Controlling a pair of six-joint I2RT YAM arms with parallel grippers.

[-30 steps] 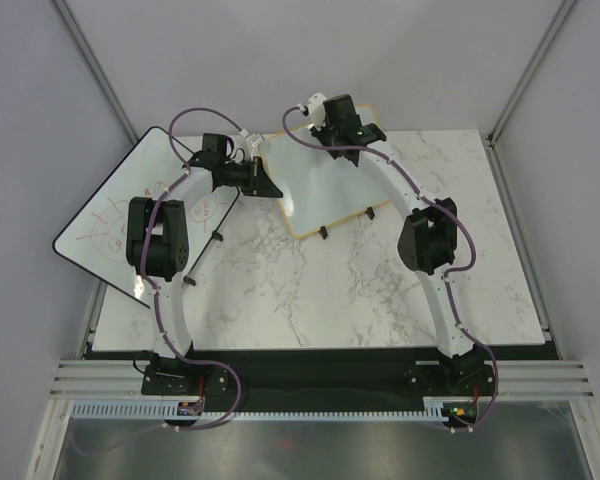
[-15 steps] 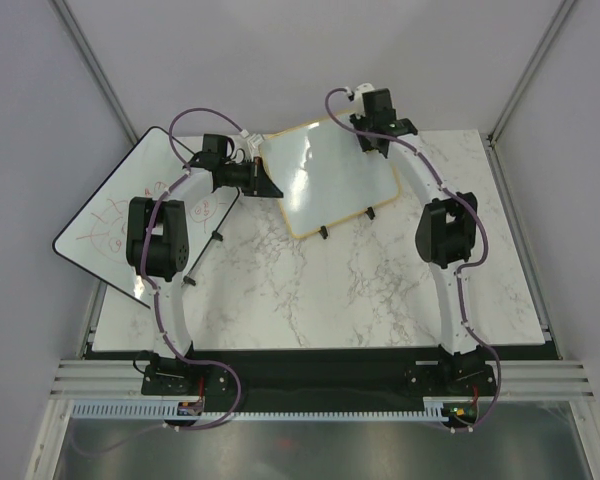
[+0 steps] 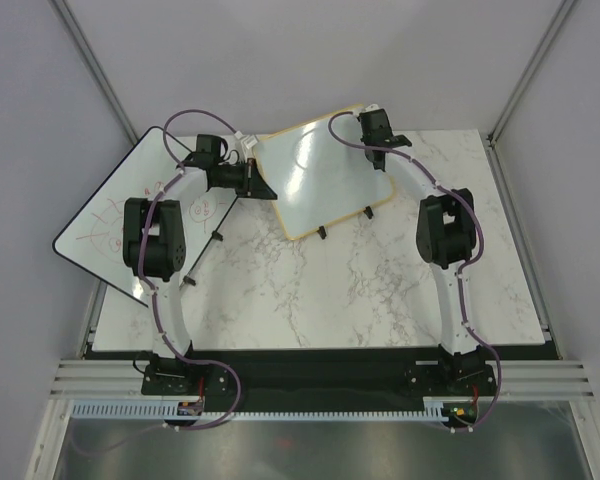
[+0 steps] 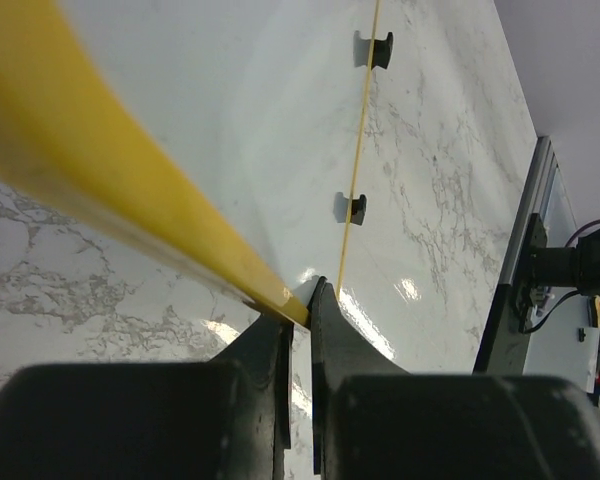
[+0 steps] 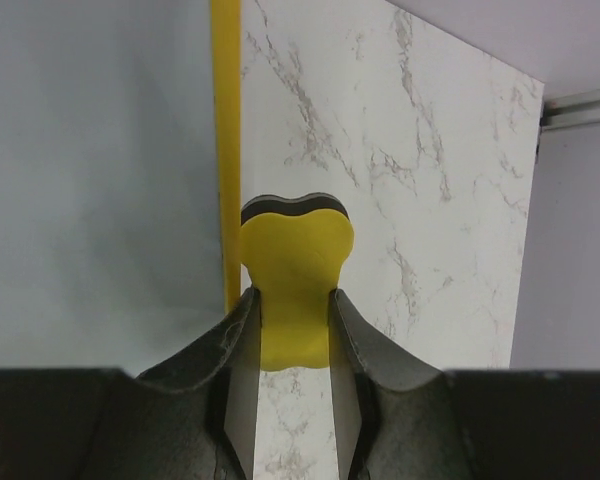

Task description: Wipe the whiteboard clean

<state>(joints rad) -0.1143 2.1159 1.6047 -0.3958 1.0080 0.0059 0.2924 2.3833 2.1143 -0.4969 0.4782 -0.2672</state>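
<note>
Tan-framed whiteboard [image 3: 325, 180] sits at the far middle of the marble tabletop [image 3: 310, 290], turned at an angle, writing face up and looking blank; its two black feet [image 4: 353, 208] run along the near long edge; it seems tipped up on the left side, though the overhead view is too poor to be sure. Left gripper [image 4: 300, 302] is at the board's left edge, jaws clenched on the tan frame strip. Right gripper [image 5: 293, 300] is at the board's right edge, jaws grasping a yellow eraser [image 5: 298, 235] with a dark backing layer; eraser lies just beside the frame, over the marble side; cannot tell if it touches the board. Larger whiteboard [image 3: 105, 215] with red scribbles lies on the left, hanging over the tabletop's left edge, under the left arm.
</note>
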